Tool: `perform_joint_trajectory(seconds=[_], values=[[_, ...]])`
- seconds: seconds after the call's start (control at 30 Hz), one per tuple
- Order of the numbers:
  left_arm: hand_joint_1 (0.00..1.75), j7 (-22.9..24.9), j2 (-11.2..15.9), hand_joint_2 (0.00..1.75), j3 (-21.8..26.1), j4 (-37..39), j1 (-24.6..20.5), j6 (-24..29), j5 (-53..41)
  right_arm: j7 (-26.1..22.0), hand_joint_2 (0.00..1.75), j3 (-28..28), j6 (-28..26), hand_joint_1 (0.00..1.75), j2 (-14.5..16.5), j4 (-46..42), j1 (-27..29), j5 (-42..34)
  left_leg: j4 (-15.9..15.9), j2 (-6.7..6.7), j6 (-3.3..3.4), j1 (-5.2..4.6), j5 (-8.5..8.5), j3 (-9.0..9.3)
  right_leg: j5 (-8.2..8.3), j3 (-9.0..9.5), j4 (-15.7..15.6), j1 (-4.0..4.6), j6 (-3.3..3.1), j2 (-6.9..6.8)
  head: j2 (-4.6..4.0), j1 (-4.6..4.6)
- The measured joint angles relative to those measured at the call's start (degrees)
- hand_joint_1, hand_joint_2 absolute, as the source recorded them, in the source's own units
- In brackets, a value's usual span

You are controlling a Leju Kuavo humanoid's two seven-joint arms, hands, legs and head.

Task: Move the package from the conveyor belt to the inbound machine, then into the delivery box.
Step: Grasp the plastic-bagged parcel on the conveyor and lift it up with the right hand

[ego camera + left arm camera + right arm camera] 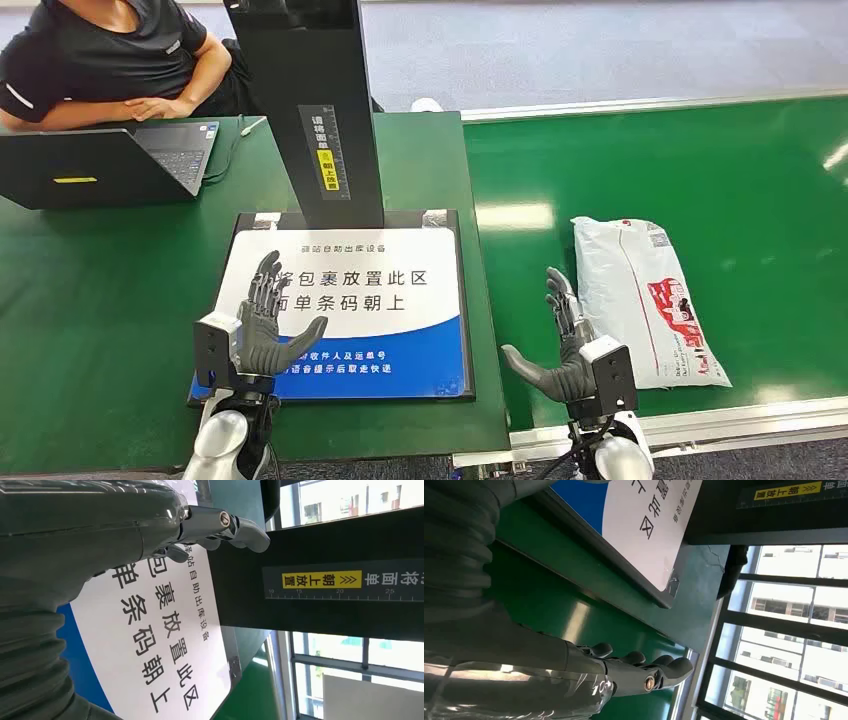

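A white plastic mailer package (642, 297) with red print lies flat on the green conveyor belt (720, 170). My right hand (563, 340) hovers open just left of the package, fingers straight, not touching it; its fingers (644, 672) hold nothing. My left hand (262, 325) is open above the white-and-blue placement pad (400, 330) of the inbound machine, whose black column (325, 110) rises behind. In the left wrist view the left hand's fingers (220, 527) stretch over the pad (165, 650), empty.
A person (110, 60) sits at the back left behind a laptop (110, 160) on the green table (90, 300). A silver rail (700, 425) borders the belt's near edge. The belt stretches free to the right and behind the package.
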Motion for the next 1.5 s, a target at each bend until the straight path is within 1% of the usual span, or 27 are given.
perform_joint_trajectory(seconds=[0.47, 0.53, 0.57, 0.63, 0.7, 0.8, 0.9, 1.0, 1.07, 1.17, 1.23, 1.33, 1.43, 1.5], values=[[0.00, -0.01, 0.00, 1.75, 0.11, -0.01, 0.09, -0.01, 0.00, 0.00, 1.75, -0.16, -0.03, 0.00, 0.00, -0.06, 0.40, 0.21, 0.00, 0.00, 0.00, 0.00, 0.00, 0.00, 0.00, 0.00, 0.00, 0.00, 0.00, 0.00, 0.00, 0.00], [0.00, -0.02, 0.00, 1.75, 0.16, -0.04, 0.21, 0.08, 0.03, 0.28, 1.75, -0.16, -1.62, 0.00, 0.00, 0.02, 0.29, 2.12, 0.00, 0.00, 0.00, 0.00, 0.00, 0.00, 0.00, 0.00, 0.00, 0.00, 0.00, 0.00, 0.00, -0.01], [0.00, -0.02, 0.00, 1.75, 0.19, -0.13, 0.32, 0.12, 0.05, 1.02, 1.75, -0.17, -3.96, 0.00, 0.00, 0.11, 0.15, 4.78, 0.00, 0.00, 0.00, 0.00, 0.00, 0.00, 0.00, 0.00, 0.00, 0.00, 0.00, 0.00, 0.00, -0.01], [0.00, -0.01, 0.00, 1.75, 0.24, -0.38, 0.55, 0.15, 0.05, 4.17, 1.75, -0.37, -10.86, 0.00, -0.02, 0.46, -0.38, 12.90, 0.00, 0.00, 0.00, 0.00, 0.00, 0.00, 0.00, 0.00, 0.00, 0.00, 0.00, 0.00, 0.00, 0.00], [0.00, 0.09, -0.01, 1.75, 0.30, -0.52, 0.58, 0.01, 0.02, 8.72, 1.75, -1.12, -16.40, 0.00, -0.14, 1.07, -1.31, 20.92, 0.00, 0.00, 0.00, 0.00, 0.00, 0.01, 0.01, 0.01, 0.00, 0.00, 0.00, 0.00, 0.00, 0.00], [0.00, 0.22, -0.05, 1.75, 0.34, -0.51, 0.41, -0.25, -0.19, 15.72, 1.75, -3.39, -19.50, 0.00, -0.89, 3.14, -3.29, 30.65, 0.01, 0.01, 0.01, -0.01, 0.01, 0.02, 0.02, 0.01, 0.00, -0.01, 0.01, 0.00, 0.00, 0.01], [0.00, 0.30, -0.13, 1.75, 0.34, -0.46, 0.14, -0.53, -0.50, 20.91, 1.75, -7.15, -19.74, 0.00, -2.61, 7.65, -6.22, 37.05, 0.03, 0.00, 0.02, -0.02, 0.02, 0.02, 0.05, 0.02, -0.01, -0.02, 0.02, 0.00, 0.00, -0.01], [0.00, 0.34, -0.15, 1.75, 0.26, -0.16, -0.45, -0.66, -0.56, 24.75, 1.75, -11.55, -18.86, 0.00, -5.29, 15.09, -10.25, 40.97, 0.05, -0.01, 0.03, -0.03, 0.02, 0.01, 0.08, 0.03, -0.01, -0.02, 0.02, 0.00, 0.00, 0.00], [0.00, 0.35, -0.15, 1.75, 0.14, 0.14, -0.93, -0.69, -0.56, 26.02, 1.75, -13.65, -17.69, 0.00, -7.03, 20.25, -12.74, 42.45, 0.05, -0.01, 0.03, -0.03, 0.03, 0.01, 0.09, 0.04, -0.01, -0.02, 0.02, 0.00, 0.00, 0.01], [0.00, 0.35, -0.15, 1.75, -0.15, 0.72, -1.53, -0.74, -0.54, 26.68, 1.75, -15.48, -15.20, 0.00, -8.99, 27.69, -15.79, 43.59, 0.05, 0.01, 0.03, -0.03, 0.02, 0.04, 0.09, 0.03, -0.01, -0.01, 0.02, 0.01, 0.00, 0.00], [0.00, 0.35, -0.15, 1.75, -0.33, 1.11, -1.85, -0.76, -0.52, 27.57, 1.75, -16.02, -14.43, 0.00, -9.69, 31.56, -17.37, 44.64, 0.05, 0.02, 0.03, -0.02, 0.02, 0.08, 0.08, 0.04, -0.01, 0.01, 0.01, 0.02, 0.00, -0.01], [0.00, 0.37, -0.24, 1.75, -0.50, 1.59, -2.07, -0.75, -0.49, 31.66, 1.75, -16.10, -15.83, 0.00, -10.19, 35.84, -19.43, 48.22, 0.03, 0.03, 0.02, 0.01, 0.02, 0.19, 0.06, 0.13, -0.01, 0.04, -0.01, 0.02, 0.00, -0.02], [0.00, 0.39, -0.40, 1.75, -0.55, 1.75, -2.04, -0.73, -0.45, 35.47, 1.75, -16.08, -17.39, 0.00, -10.32, 38.61, -20.97, 51.56, 0.02, 0.00, 0.03, 0.03, 0.02, 0.34, 0.02, 0.30, -0.03, 0.04, 0.02, 0.00, 0.00, -0.01], [0.00, 0.43, -0.45, 1.75, -0.55, 1.75, -2.02, -0.70, -0.44, 36.32, 1.75, -16.08, -17.64, 0.00, -10.34, 39.68, -21.54, 52.36, 0.03, -0.03, 0.04, 0.02, 0.02, 0.40, 0.01, 0.41, -0.05, 0.03, 0.04, -0.01, 0.00, 0.00]])
